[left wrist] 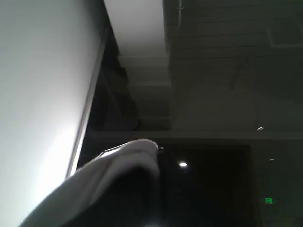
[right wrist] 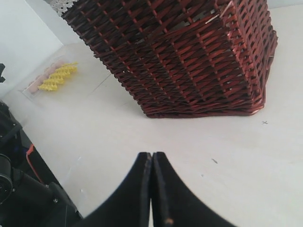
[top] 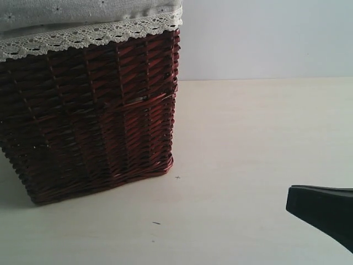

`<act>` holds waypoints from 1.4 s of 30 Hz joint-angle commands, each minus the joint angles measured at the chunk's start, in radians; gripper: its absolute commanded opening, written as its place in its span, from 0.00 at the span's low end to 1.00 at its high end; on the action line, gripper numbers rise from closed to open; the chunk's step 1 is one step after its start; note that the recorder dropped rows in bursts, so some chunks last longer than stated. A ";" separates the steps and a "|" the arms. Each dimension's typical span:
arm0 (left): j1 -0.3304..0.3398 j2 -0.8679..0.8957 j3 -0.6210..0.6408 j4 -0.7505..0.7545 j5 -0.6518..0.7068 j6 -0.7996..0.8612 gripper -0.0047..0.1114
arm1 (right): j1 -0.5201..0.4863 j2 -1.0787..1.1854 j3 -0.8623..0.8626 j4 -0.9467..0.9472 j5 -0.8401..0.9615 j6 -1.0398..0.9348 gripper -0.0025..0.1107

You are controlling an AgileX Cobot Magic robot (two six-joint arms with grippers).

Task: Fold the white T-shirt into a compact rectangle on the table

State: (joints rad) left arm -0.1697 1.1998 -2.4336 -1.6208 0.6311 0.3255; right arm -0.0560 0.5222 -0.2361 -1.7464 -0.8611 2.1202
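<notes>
**A:** What's the setting?

**B:** A pale cream table with a plain white wall behind it. A dark red-brown wicker basket stands on the left of the table in the exterior view. It has a lace trim along its rim and a pale cloth liner above that. A few dark specks dot the tabletop near its base.

**A:** And the right gripper?

**B:** It is black, with its fingers pressed flat together and nothing between them. It hangs over bare table, pointing toward the foot of the basket and well apart from it.

**A:** Where is the white T-shirt?

**B:** It shows only in the left wrist view. A pale fold of it bunches up close to the lens, against a dim ceiling with a small lamp and a green sign.

**A:** Is the left gripper holding it?

**B:** Its fingers are hidden under the cloth. They are closed, and the fabric gathers where they would meet, so it looks pinched. I cannot see the contact itself.

**A:** Anything else?

**B:** Some yellow crinkled pieces lie at the table's far edge, beyond the basket.
</notes>
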 commanded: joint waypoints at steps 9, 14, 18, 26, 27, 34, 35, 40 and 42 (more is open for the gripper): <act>0.001 0.014 -0.079 0.189 0.206 -0.216 0.04 | 0.005 0.028 -0.009 0.002 0.005 -0.010 0.02; 0.001 0.030 -0.079 0.491 0.449 -0.262 0.04 | 0.005 0.044 -0.009 0.002 0.018 -0.072 0.02; 0.001 0.039 -0.079 0.668 0.498 -0.258 0.04 | 0.005 0.139 -0.013 0.050 0.027 -0.159 0.02; 0.001 0.076 -0.079 0.843 0.590 -0.251 0.04 | 0.005 0.466 -0.095 0.173 -0.050 -0.412 0.02; 0.001 0.083 -0.079 0.870 0.590 -0.251 0.04 | 0.005 0.495 -0.111 0.173 -0.066 -0.419 0.02; 0.001 0.099 -0.033 0.991 0.590 -0.280 0.04 | 0.005 0.618 -0.170 0.176 -0.128 -0.436 0.02; 0.001 0.101 -0.019 0.980 0.590 -0.291 0.04 | 0.005 0.619 -0.170 0.176 -0.133 -0.448 0.02; -0.001 0.101 0.091 0.861 0.590 -0.311 0.04 | 0.005 0.619 -0.170 0.174 -0.161 -0.453 0.02; -0.001 0.096 0.156 0.753 0.590 -0.316 0.04 | 0.005 0.619 -0.170 0.169 -0.161 -0.453 0.02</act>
State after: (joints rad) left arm -0.1697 1.3000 -2.3451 -0.7435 1.2456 0.0229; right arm -0.0560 1.1408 -0.3990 -1.5785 -1.0051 1.6828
